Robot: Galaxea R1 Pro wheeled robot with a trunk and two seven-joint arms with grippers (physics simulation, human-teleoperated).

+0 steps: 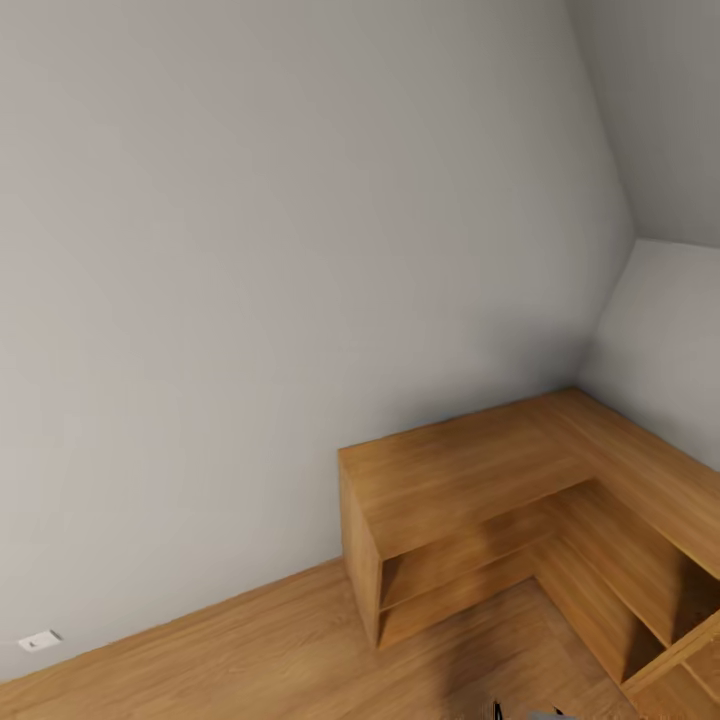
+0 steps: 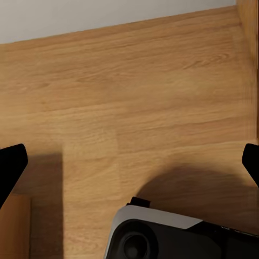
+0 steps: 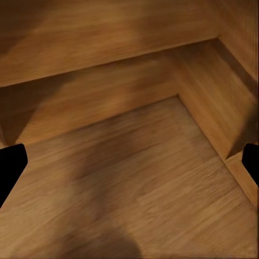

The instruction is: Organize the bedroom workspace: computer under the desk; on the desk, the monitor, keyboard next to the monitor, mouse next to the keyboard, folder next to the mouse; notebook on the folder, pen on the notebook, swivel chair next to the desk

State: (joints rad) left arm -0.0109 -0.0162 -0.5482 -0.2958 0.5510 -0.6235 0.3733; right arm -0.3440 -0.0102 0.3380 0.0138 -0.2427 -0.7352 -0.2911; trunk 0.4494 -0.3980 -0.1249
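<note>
Head view, landmark: wooden shelf unit (image 1: 470, 490), L-shaped, honey-coloured, standing in the room's corner with open compartments under its flat top.
Head view, wall: grey wall (image 1: 250, 250) rises behind the shelf unit and meets a sloped ceiling (image 1: 660, 110) above the unit's far end.
Head view, floor: wood floor (image 1: 250, 650) runs from the foot of the shelf unit toward the wall; a small white outlet plate (image 1: 40, 640) sits low on the wall, well apart from the unit.
Head view, task things: the bedroom is what surrounds the shelf unit; I cannot tell where the table, monitor, keyboard, mouse, folder, notebook, pen, computer or chair are.
Left wrist view, gripper: left gripper (image 2: 129, 167) hangs over bare wood floor, its two black fingertips (image 2: 11, 164) far apart at opposite edges of the picture, nothing between them.
Left wrist view, surroundings: grey-and-black robot base (image 2: 162, 237) lies on the floor just below the gripper; a strip of grey wall borders the floor beyond.
Right wrist view, gripper: right gripper (image 3: 129, 167) points at the shelf unit's inner corner, its black fingertips (image 3: 11, 164) spread wide with nothing held.
Right wrist view, surroundings: wood floor in shadow meets the unit's lower boards.
</note>
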